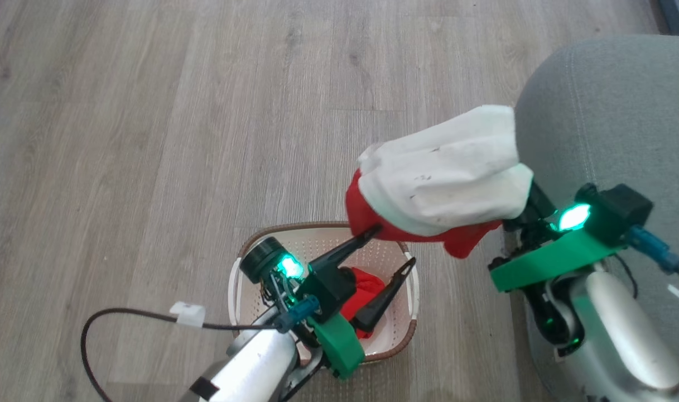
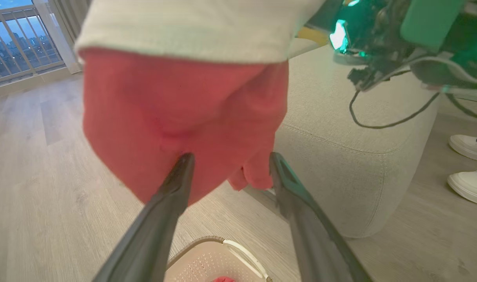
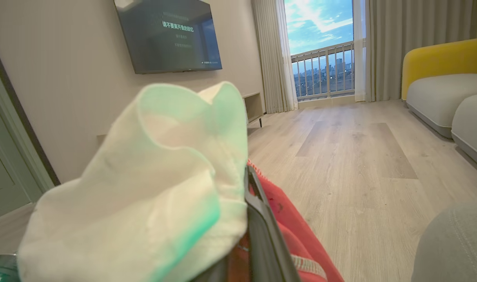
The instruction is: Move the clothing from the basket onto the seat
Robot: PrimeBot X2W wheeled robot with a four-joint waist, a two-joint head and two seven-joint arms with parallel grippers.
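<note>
The wood-look floor [image 1: 149, 111] carries the basket [image 1: 317, 244], the grey seat [image 1: 612, 111] and two white shoes [image 2: 470, 187].

The raised red-and-white fabric garment [image 1: 445, 178], frame centre, hides the right gripper [image 3: 243, 239] fingertips; the grey upholstered seat [image 1: 607, 111] exceeds the right edge.

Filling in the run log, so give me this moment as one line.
right tool: shut on lifted garment near seat | left tool: open above basket | second garment: in basket
</note>
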